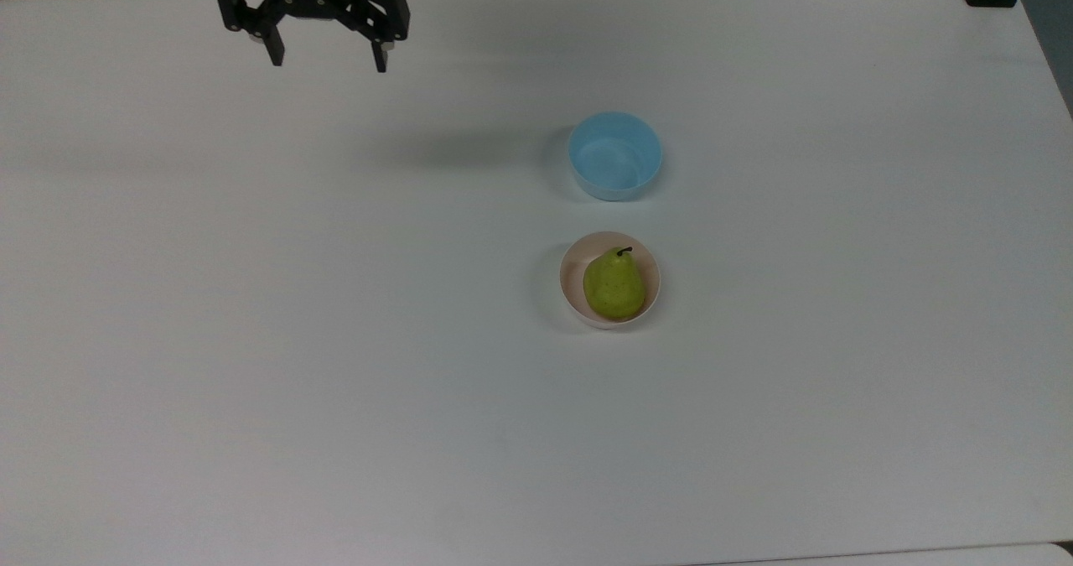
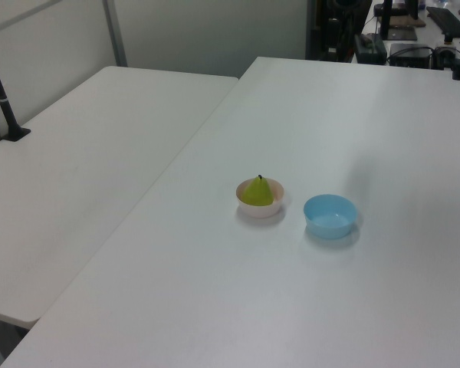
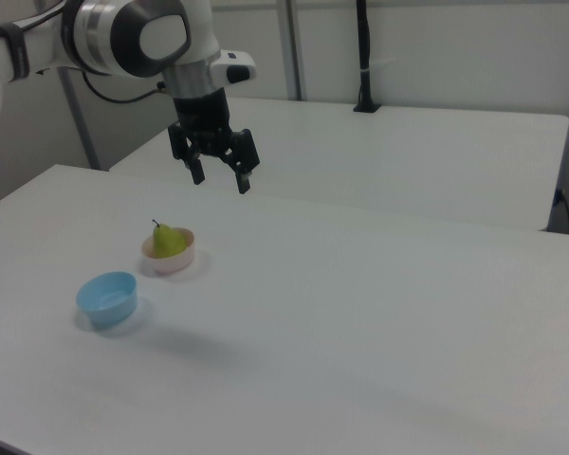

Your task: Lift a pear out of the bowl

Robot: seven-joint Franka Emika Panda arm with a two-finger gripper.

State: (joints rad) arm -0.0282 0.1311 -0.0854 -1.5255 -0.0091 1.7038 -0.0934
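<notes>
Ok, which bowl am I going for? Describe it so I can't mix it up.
On the big white table, two small round bowls sit side by side, apart from each other, near the middle. Yours is the pale pink bowl, nearer the top view's bottom edge. Unlike the empty light blue bowl, it holds the yellow-green pear.

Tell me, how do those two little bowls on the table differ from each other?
The pink bowl is pale pink with a whitish rim; the blue bowl is light blue. The pink bowl holds a yellow-green pear, stem up, while the blue bowl holds nothing. Both are small, round, upright, look about the same size, and stand apart on the white table.
</notes>
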